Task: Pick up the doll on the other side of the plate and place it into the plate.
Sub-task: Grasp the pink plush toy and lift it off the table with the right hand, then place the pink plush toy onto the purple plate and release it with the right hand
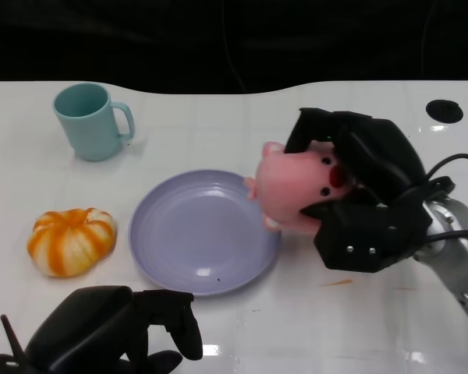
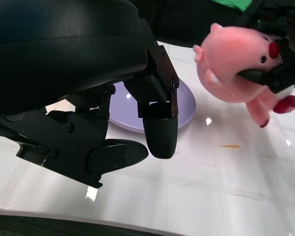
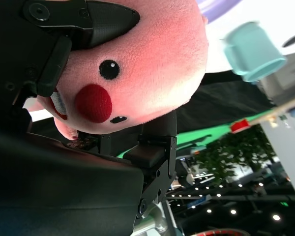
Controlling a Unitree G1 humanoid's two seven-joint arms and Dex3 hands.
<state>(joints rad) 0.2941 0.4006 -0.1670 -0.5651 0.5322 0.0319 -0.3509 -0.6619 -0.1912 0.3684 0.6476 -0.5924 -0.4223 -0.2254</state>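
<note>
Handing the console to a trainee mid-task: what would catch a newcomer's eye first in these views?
First, the round pink plush pig doll with a red nose, gripped by the black right hand and held off the table at the right rim of the lilac round plate. Next, the orange-and-white striped pumpkin left of the plate and the teal mug behind it. The left hand hovers near the front edge, holding nothing.

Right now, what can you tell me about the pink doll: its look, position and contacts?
The pink doll is a soft, plush-looking pig with black dot eyes, a red nose and small ears. The right hand grips it, fingers over its head and under its body. It hangs tilted above the right rim of the purple plate, clear of the table.
</note>
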